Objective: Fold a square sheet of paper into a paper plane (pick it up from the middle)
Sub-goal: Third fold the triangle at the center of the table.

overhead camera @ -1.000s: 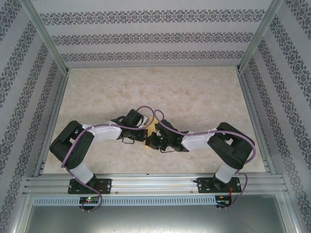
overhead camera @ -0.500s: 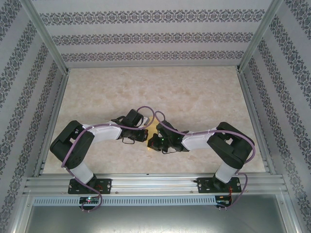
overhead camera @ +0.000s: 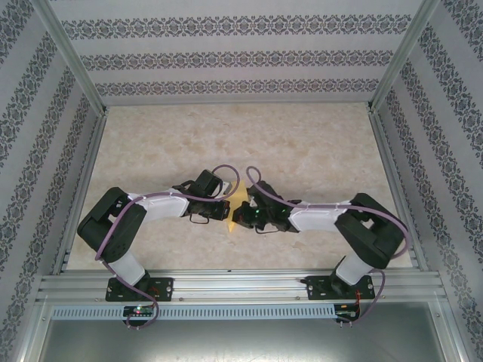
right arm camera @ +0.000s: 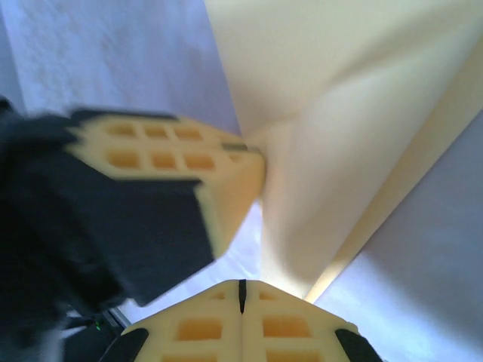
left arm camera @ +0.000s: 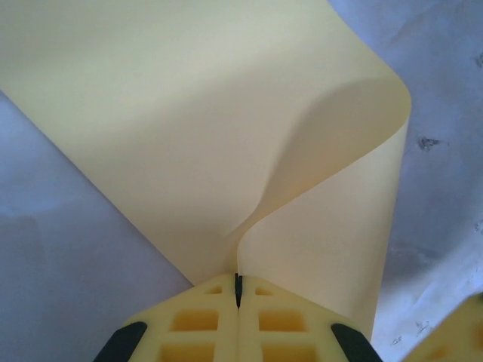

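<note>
The yellow square sheet of paper (overhead camera: 238,199) lies on the table between both arms near the table's middle front. My left gripper (overhead camera: 226,211) is shut on a pinched ridge of the sheet (left arm camera: 189,113), which rises from the jaw tips (left arm camera: 238,280) and curls over to the right. My right gripper (overhead camera: 238,218) is shut with nothing in its slit (right arm camera: 241,286). Its tip is right at the sheet's lower edge (right arm camera: 339,113). The left gripper's yellow fingers (right arm camera: 181,151) show close beside it, blurred. No folded paper plane is in view.
The marbled table (overhead camera: 302,143) is boxed in by patterned walls (overhead camera: 226,56) on three sides with metal posts at the corners. An aluminium rail (overhead camera: 241,285) carrying both arm bases runs along the near edge. Open tabletop lies behind the grippers.
The right arm has stretched out, its elbow shifting right and its gripper sliding slightly away from me. More of the yellow sheet shows between the grippers. The left arm has stayed put.
</note>
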Action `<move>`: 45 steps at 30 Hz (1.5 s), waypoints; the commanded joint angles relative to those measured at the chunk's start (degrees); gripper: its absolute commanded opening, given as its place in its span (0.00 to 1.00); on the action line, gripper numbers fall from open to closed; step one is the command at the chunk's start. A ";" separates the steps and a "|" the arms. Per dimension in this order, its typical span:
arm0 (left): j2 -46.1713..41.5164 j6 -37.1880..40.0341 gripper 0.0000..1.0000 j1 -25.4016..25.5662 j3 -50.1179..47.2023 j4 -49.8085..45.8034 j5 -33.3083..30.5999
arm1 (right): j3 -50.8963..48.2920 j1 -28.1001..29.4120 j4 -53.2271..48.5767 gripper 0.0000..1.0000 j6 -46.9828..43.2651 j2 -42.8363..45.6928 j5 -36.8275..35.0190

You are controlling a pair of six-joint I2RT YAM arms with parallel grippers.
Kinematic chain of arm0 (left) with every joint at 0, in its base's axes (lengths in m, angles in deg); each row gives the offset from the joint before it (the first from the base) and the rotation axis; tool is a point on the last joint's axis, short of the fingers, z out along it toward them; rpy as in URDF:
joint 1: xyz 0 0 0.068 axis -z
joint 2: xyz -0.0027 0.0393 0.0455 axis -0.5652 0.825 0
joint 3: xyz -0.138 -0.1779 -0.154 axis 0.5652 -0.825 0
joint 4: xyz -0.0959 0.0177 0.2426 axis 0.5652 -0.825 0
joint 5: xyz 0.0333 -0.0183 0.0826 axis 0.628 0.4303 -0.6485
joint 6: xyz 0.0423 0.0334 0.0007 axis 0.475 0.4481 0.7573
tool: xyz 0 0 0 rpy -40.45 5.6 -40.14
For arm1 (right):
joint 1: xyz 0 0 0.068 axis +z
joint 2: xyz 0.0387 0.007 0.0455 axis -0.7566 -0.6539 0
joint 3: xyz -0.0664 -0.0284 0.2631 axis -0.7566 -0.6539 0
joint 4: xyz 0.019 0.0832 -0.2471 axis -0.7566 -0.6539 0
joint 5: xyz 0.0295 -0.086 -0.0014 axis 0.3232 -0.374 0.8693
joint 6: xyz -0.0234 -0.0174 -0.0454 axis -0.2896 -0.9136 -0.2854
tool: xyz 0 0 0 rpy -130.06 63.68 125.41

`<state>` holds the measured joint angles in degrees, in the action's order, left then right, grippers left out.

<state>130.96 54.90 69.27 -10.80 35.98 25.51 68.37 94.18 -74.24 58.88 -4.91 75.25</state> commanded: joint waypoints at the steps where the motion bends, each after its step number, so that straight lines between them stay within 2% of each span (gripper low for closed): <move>1: 0.56 -0.23 0.00 -0.51 -1.35 -1.10 -0.48 | 3.20 -4.26 -7.00 0.01 -6.18 2.91 -2.30; 6: 0.27 -0.13 0.00 -0.57 -1.47 -0.94 -0.46 | 12.48 -9.91 -16.68 0.01 -15.41 -2.81 0.10; 12: 0.27 -0.23 0.00 -0.57 -1.55 -0.82 -0.11 | 21.88 -11.83 -21.12 0.01 -20.48 -12.42 2.75; 18: 0.41 -0.05 0.00 -0.57 -1.36 -0.97 -0.12 | 26.09 -12.58 -22.82 0.01 -22.69 -19.31 4.42; 23: 0.45 -0.14 0.00 -0.51 -1.33 -1.07 -0.19 | 25.34 -12.89 -23.86 0.00 -22.95 -20.83 1.96; 45: -3.45 -0.86 0.00 -0.49 -2.65 -0.27 -1.00 | 24.97 -13.21 -24.15 0.00 -22.79 -22.51 2.50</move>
<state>129.27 54.68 69.27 -12.51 36.50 25.25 93.33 81.52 -95.92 37.40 -25.21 78.40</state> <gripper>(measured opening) 0.058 0.054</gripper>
